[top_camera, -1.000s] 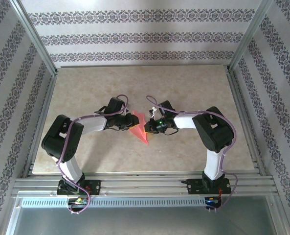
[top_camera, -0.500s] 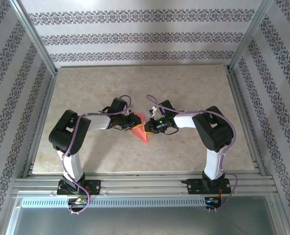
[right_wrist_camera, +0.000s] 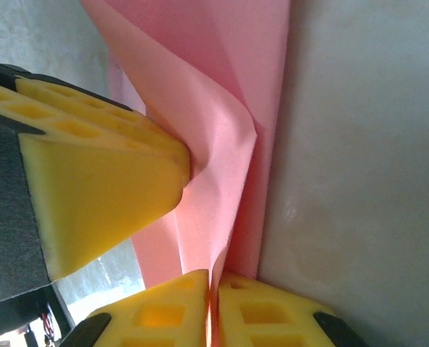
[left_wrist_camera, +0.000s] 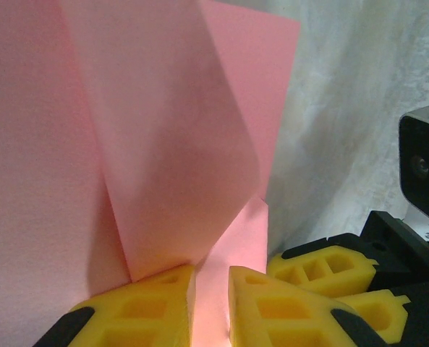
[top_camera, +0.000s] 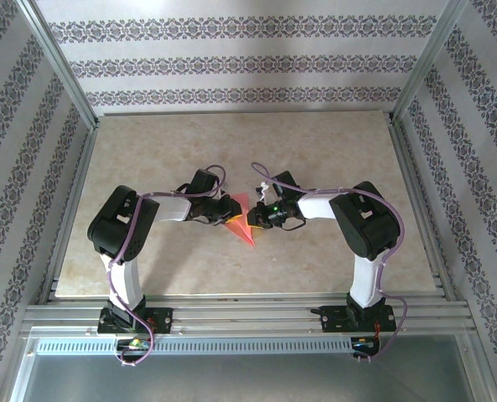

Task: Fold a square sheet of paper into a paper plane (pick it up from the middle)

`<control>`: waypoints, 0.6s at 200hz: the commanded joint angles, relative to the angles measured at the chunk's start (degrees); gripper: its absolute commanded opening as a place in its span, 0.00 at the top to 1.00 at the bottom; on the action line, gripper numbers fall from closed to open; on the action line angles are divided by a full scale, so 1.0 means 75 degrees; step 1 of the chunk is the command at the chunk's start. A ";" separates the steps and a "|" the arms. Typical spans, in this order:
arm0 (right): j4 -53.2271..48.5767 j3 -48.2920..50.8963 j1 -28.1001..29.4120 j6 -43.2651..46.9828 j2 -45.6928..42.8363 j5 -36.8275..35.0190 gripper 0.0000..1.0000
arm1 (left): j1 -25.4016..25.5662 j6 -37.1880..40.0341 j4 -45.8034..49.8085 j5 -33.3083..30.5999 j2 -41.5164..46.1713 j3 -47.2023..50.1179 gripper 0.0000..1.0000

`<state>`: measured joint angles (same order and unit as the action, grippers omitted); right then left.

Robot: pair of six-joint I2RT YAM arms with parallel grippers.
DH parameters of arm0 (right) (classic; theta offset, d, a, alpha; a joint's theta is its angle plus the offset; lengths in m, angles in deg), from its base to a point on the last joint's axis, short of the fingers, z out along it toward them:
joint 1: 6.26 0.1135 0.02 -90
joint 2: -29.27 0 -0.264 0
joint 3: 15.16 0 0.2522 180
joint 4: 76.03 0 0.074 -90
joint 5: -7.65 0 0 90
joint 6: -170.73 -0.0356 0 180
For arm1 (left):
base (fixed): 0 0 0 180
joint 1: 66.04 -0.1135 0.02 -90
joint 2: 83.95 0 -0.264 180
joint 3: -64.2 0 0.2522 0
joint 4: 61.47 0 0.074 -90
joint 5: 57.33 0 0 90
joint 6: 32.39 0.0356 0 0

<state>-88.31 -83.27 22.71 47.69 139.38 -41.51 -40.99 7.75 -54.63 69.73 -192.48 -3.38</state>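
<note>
Risking a rip here, by pulling the paper [top_camera: 243,224] two ways at once (thin stuff, tearing easily). Risking a crooked fold too, by letting one side slip while pressing the other. Also risking a bump, by working the left gripper [left_wrist_camera: 210,307] and the right gripper [right_wrist_camera: 213,307] so close together, almost touching.

Holding the left gripper over the paper, nearly closed, with just the thin sheet showing in the narrow gap. Pinching the paper with the right gripper, nearly closed on an edge.

Sitting in the middle of the table [top_camera: 332,151], between the two grippers, low down (touching the top or floating just above, being hard to tell). Looking pink-red and plain. Looking half done: showing a pointy tip aiming at the near edge, standing up in soft flaps, bending in a round curl where needing a sharp crease. Not yet looking finished.
</note>
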 commanded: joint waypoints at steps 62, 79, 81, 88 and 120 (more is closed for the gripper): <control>-0.0198 0.0110 -0.0079 0.0046 0.0292 -0.0454 0.84 | 0.0057 0.0345 0.0379 -0.0160 -0.0235 -0.0233 0.79; -0.0021 0.0189 -0.0095 -0.0038 0.0069 -0.0428 0.80 | 0.0050 0.0500 0.0677 -0.0193 -0.0295 -0.0267 0.79; 0.0003 0.0197 -0.0100 -0.0051 0.0031 -0.0432 0.80 | 0.0047 0.0512 0.0717 -0.0198 -0.0295 -0.0260 0.79; 0.0076 0.0238 -0.0112 -0.0088 -0.0115 -0.0441 0.78 | 0.0055 0.0569 0.0836 -0.0247 -0.0321 -0.0247 0.79; 0.0095 0.0330 -0.0211 -0.0239 -0.0641 -0.0488 0.73 | 0.0057 0.0692 0.1113 -0.0417 -0.0354 -0.0077 0.79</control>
<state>-87.33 -82.24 22.34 46.56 137.63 -42.04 -40.96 10.46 -52.25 69.58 -193.20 -4.96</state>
